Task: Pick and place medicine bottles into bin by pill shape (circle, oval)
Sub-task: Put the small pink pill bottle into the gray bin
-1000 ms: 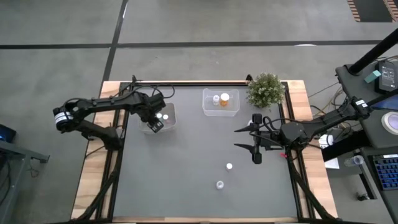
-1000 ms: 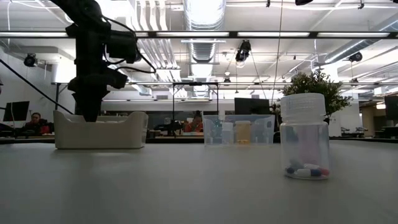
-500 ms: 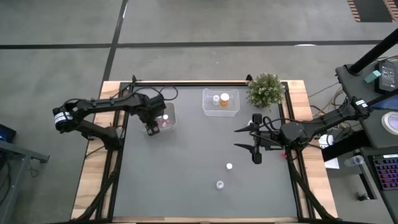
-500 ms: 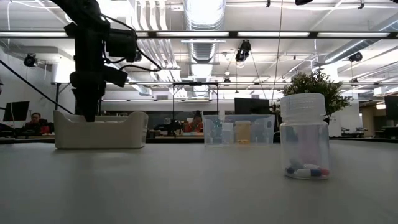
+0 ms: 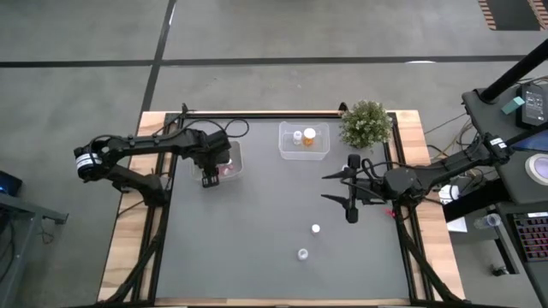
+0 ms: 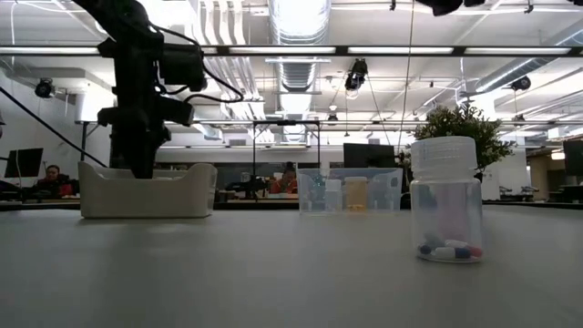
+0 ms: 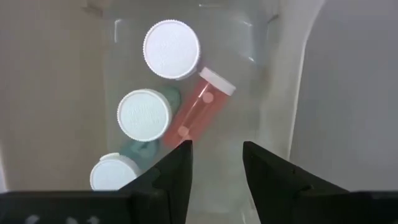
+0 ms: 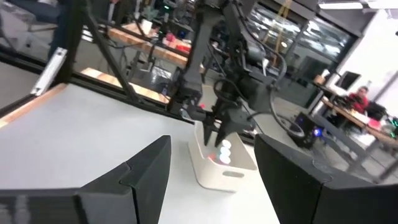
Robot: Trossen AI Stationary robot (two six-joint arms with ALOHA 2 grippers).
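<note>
My left gripper [image 7: 216, 167] points down, open, over the near left part of the white bin [image 5: 231, 152], with nothing between its fingers. In the bin lie several medicine bottles: three show white caps [image 7: 171, 49], and an orange one [image 7: 198, 113] lies on its side just past my fingertips. The clear bin [image 5: 303, 141] at the far middle holds two bottles standing upright. Two more bottles [image 5: 315, 228] [image 5: 301, 253] stand on the table toward the near right. My right gripper [image 5: 347, 193] hovers open and level at the table's right side.
A bushy potted plant [image 5: 366, 123] stands at the far right corner beside the clear bin. The low view shows one clear bottle [image 6: 445, 202] close up, with pills in its bottom. The middle and near left of the grey table lie free.
My left gripper has rolled about the line it points along while staying over the white bin. The bottles on the table and my right gripper have kept still.
</note>
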